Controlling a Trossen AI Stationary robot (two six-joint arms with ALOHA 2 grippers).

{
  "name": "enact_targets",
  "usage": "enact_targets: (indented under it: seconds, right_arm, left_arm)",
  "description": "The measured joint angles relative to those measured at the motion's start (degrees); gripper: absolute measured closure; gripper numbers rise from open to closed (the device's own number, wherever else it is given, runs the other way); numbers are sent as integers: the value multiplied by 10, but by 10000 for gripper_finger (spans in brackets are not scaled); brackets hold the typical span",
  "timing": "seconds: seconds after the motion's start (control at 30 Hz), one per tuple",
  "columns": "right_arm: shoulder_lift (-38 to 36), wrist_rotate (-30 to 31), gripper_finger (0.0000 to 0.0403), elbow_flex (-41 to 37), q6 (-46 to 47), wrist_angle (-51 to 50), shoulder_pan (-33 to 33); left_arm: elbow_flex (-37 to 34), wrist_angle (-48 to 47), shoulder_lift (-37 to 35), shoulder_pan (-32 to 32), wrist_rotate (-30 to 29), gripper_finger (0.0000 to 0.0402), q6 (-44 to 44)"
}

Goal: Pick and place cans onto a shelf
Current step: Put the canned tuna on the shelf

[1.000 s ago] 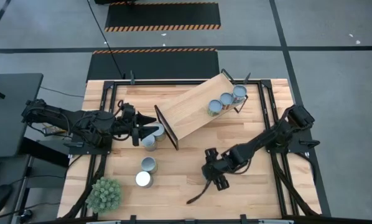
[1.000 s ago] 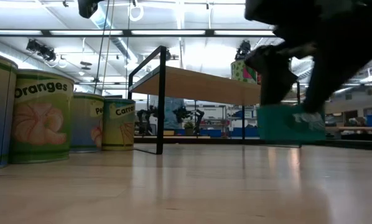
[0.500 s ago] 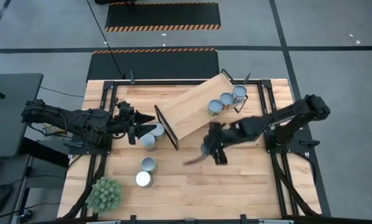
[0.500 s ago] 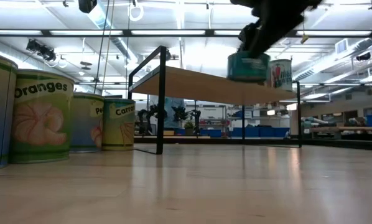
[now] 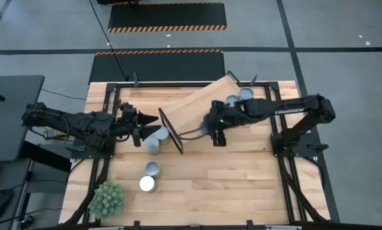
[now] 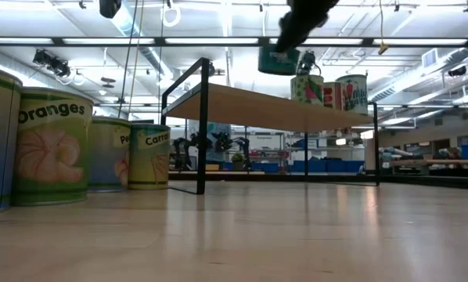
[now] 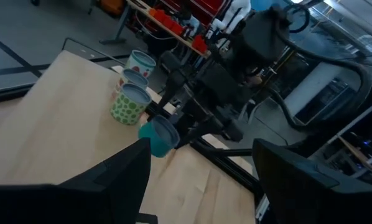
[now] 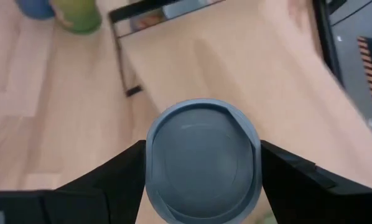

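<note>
**High view: teal can held up over the shelf**

Saw the right tool (image 5: pixel 214 130) reaching out over about the middle of the shelf (image 5: pixel 194 110), near one long side. Looked at the low view and found the teal can (image 6: pixel 279 59) up in the air above the shelf top, not touching the wood. Looked at the right wrist view and saw the round grey end of that can sitting tight between the two dark fingers (image 8: pixel 108 180), one on each side. Had a firm hold on the can, closed only as far as the can let it.

Counted three shelf cans (image 5: pixel 232 101) standing up near the far end of the shelf, just beside each other. Saw green dots on one of them in the left wrist view.

Saw the left tool (image 5: pixel 147 122) by the other end of the shelf, close to the black end frame (image 5: pixel 170 131). Found its fingers wide apart, with nothing between them. Spotted two near cans (image 5: pixel 154 145) on the bench (image 5: pixel 242 176) just beside that tool. Spotted two front cans (image 5: pixel 152 168) farther along the bench, near the spiky green plant (image 5: pixel 107 199) in the corner.

Read "Oranges" on one big-looking can (image 6: pixel 52 149) at the left side of the low view.
</note>
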Motion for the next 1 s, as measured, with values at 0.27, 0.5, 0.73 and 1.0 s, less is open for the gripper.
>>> enact_targets:
  seconds: [0.27, 0.5, 0.73, 1.0]
  right_arm:
    - [48, -44, 123, 25, -56, -10, -56]
    - [53, -44, 123, 25, -81, -17, -77]
    - [49, -68, 123, 24, -81, -55, -88]
    - [49, -69, 108, 23, -81, -62, -88]
  left_arm:
    - [0, -2, 0, 7, 1, 115, 0]
    - [0, -14, 0, 2, 1, 115, 0]
    - [0, -23, 0, 1, 1, 115, 0]
    - [0, -24, 0, 1, 1, 115, 0]
